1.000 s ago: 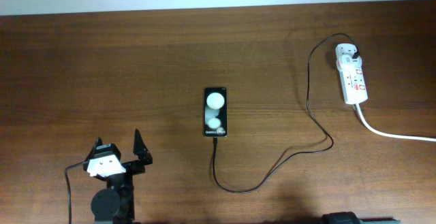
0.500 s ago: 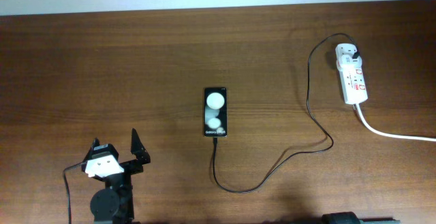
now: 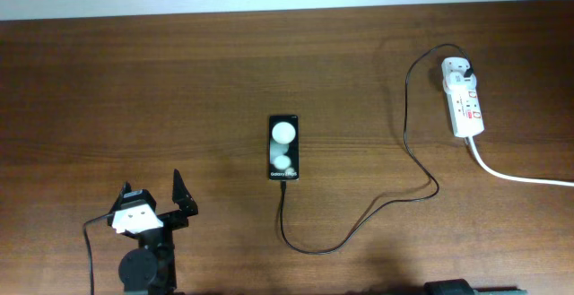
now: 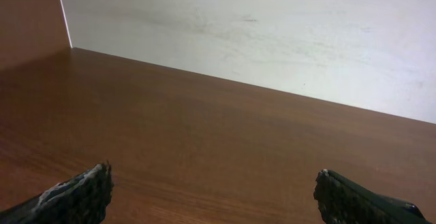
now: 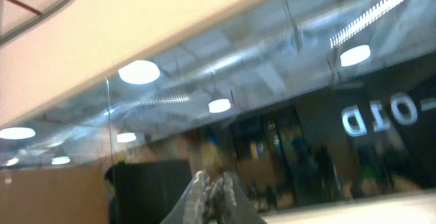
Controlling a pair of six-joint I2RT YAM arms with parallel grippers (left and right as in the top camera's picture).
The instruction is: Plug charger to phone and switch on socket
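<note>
The black phone (image 3: 282, 147) lies flat mid-table with two white round reflections on its screen. The thin black charger cable (image 3: 359, 225) runs from the phone's near end, loops right and up to a black plug head (image 3: 468, 69) in the white socket strip (image 3: 463, 100) at the far right. My left gripper (image 3: 152, 192) is open and empty at the near left, far from the phone; its view (image 4: 214, 190) shows bare wood and a pale wall. My right gripper (image 5: 216, 186) is shut and empty, pointing up at ceiling and glass; only its base shows in the overhead view.
The socket's thick white cord (image 3: 520, 177) trails off the right edge. A pale wall (image 4: 272, 33) borders the far side of the brown table (image 3: 134, 89). The right arm's base (image 3: 457, 288) sits at the near edge.
My left gripper has hardly moved. The phone, cable and socket have not moved.
</note>
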